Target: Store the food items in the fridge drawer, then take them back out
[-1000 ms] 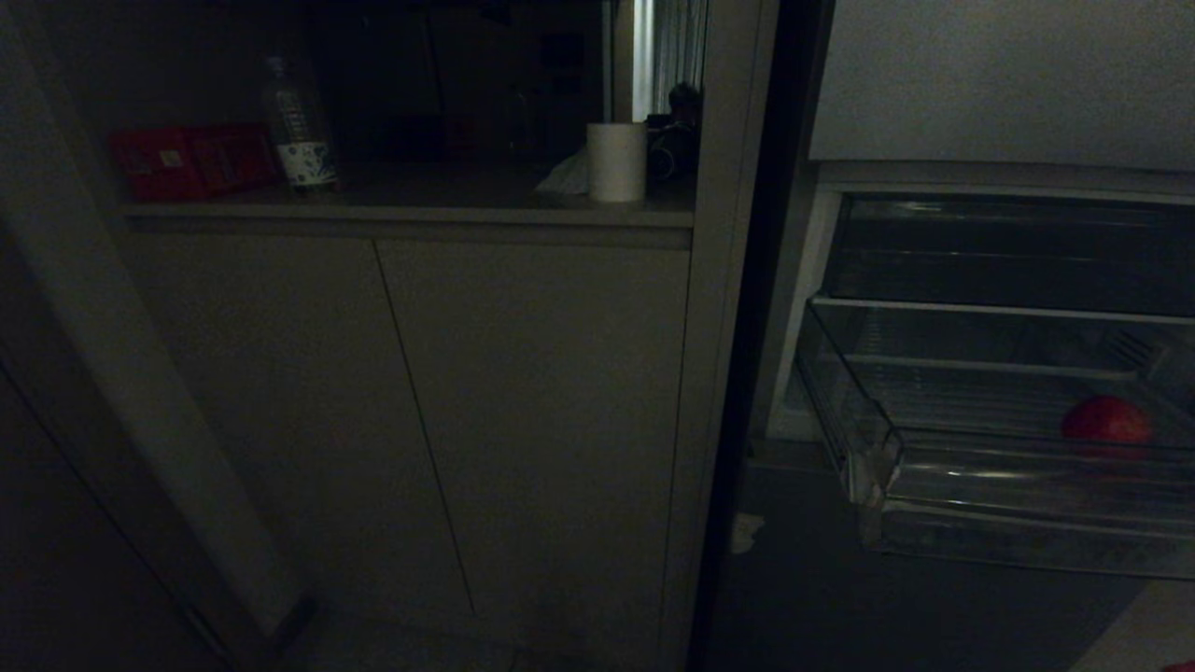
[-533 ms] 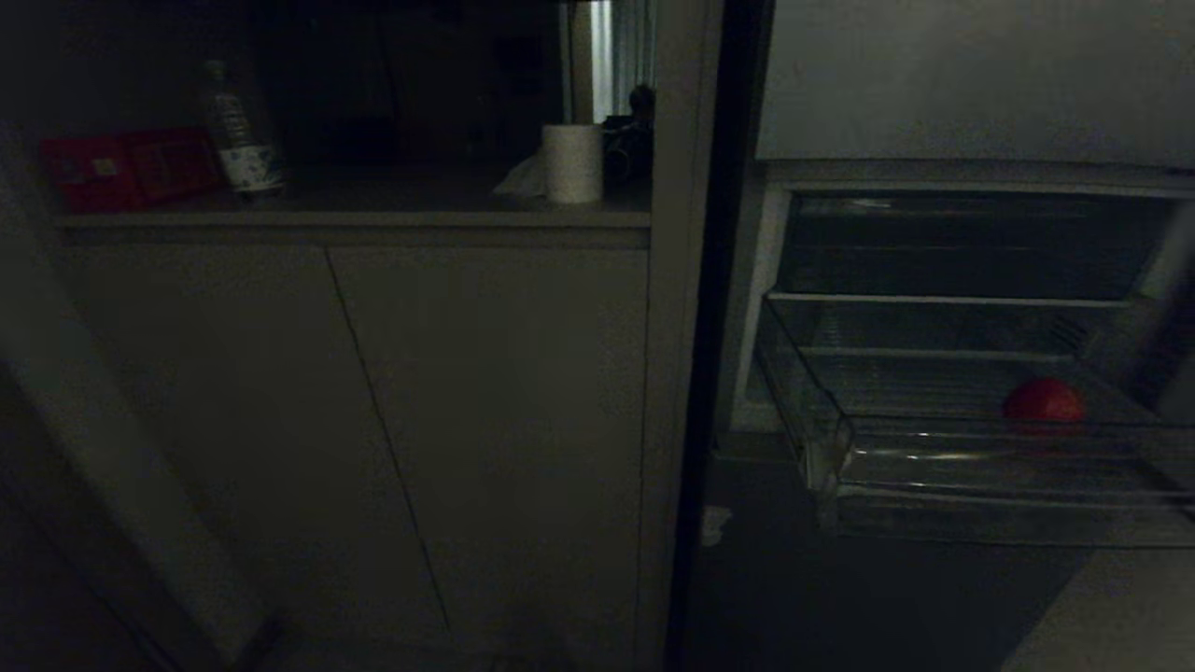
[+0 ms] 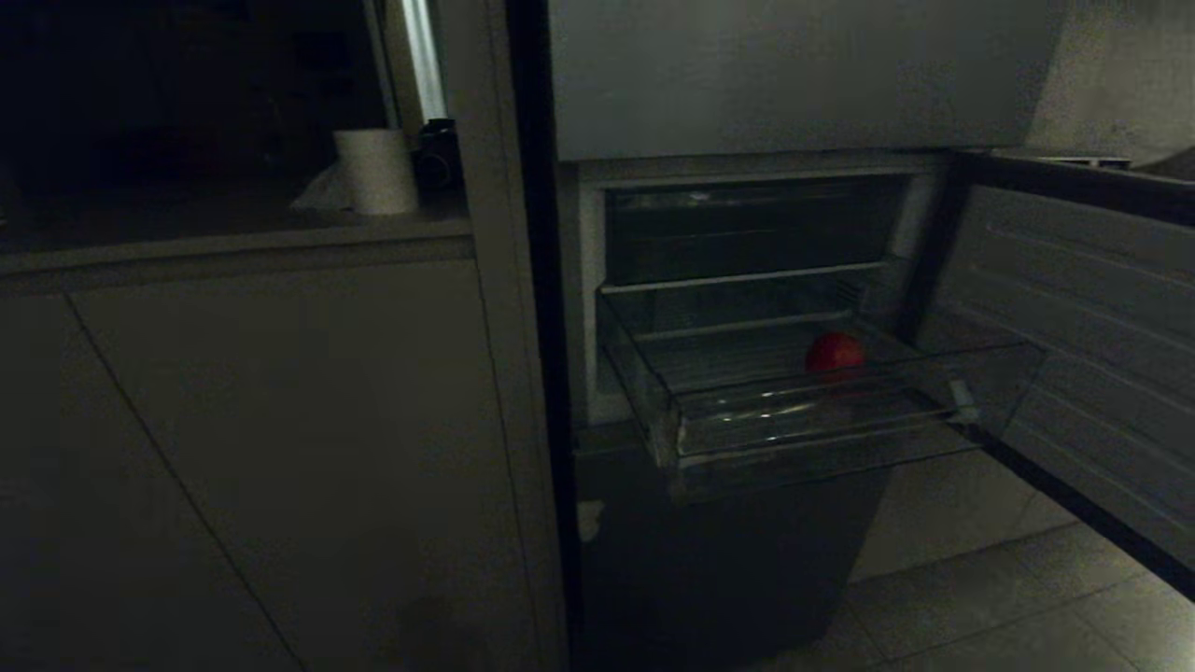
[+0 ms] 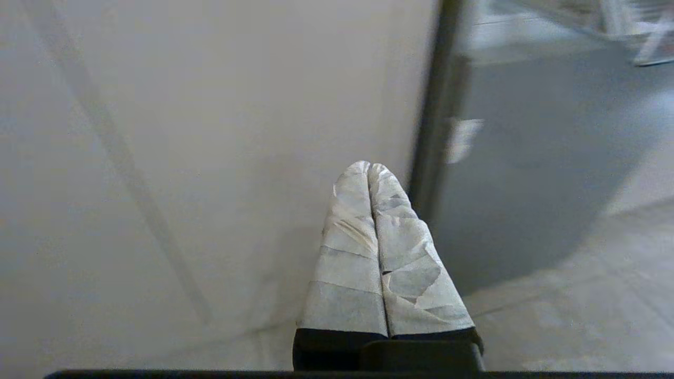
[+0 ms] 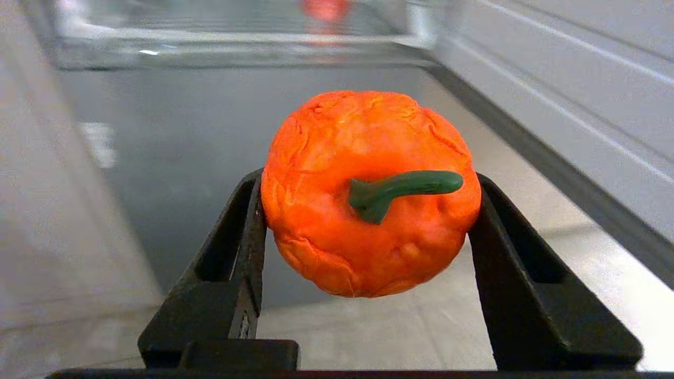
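Swinging right since a second ago, the head camera is now facing the open fridge. Nearest, the right gripper [image 5: 368, 210] is clamping an orange-red food item [image 5: 368, 195]; the left gripper [image 4: 378, 237] is sitting closed. Beyond, a second red food item [image 3: 834, 354] is lying in the pulled-out fridge drawer [image 3: 803, 425].

The wide clear plastic fridge drawer [image 3: 803, 425] stands pulled out below a darker bin [image 3: 747, 233], right of the cabinet doors [image 3: 261, 448]. One small round red food item [image 3: 834, 354] lies in the drawer; another [image 5: 368, 192] sits between the right hand's [image 5: 368, 210] fingers, before the drawer. A paper roll [image 3: 375, 171] stands on the surface [image 3: 233, 245] above the cabinet.
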Available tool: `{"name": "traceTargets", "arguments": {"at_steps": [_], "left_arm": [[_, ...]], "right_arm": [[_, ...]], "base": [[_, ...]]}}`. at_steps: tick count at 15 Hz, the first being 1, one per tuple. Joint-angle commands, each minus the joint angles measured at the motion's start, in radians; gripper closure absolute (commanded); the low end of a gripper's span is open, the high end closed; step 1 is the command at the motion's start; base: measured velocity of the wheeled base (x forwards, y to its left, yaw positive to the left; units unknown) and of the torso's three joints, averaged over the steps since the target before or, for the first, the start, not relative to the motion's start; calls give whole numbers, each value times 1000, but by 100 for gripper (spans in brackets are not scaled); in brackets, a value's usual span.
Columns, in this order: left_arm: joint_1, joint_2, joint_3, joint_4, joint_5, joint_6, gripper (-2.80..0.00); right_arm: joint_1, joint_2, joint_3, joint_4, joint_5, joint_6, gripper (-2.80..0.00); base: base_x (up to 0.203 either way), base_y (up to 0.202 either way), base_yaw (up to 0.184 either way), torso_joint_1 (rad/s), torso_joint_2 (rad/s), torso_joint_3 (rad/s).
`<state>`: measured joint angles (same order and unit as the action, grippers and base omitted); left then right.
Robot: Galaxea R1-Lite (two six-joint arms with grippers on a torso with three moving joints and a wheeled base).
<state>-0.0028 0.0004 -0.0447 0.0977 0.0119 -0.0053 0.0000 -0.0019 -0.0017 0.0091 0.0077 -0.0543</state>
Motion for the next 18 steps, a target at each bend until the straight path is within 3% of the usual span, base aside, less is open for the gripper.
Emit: {"name": "traceTargets", "arguments": {"at_steps": [1,7,9,11,12,15,16,18], "left_arm": [[0,1,0,1,0,-1,0],[0,1,0,1,0,-1,0],[0,1,0,1,0,-1,0],[0,1,0,1,0,-1,0],[0,1,0,1,0,-1,0],[0,1,0,1,0,-1,0],[0,1,0,1,0,-1,0],[0,1,0,1,0,-1,0]], "right_arm": [[0,0,0,2,0,1,0],[-4,38,-4,-44,-19,42,0],[-68,164,-40,-135,-73,70,0],[-237,414,-120,-203,-107,123,0],[-367,517,-162,-227,-96,144,0],[-870,865,-316,-280,18,183,0],[-983,987,-380,-295,59,191,0],[-1105,1192,-504,-317,118,205,0]], "base": [[1,4,-171,2,2,-1],[-1,7,-151,1,2,3],[0,0,0,0,0,0],[0,0,0,0,0,0],[0,0,0,0,0,0],[0,0,0,0,0,0],[0,0,0,0,0,0],[0,0,0,0,0,0]]}}
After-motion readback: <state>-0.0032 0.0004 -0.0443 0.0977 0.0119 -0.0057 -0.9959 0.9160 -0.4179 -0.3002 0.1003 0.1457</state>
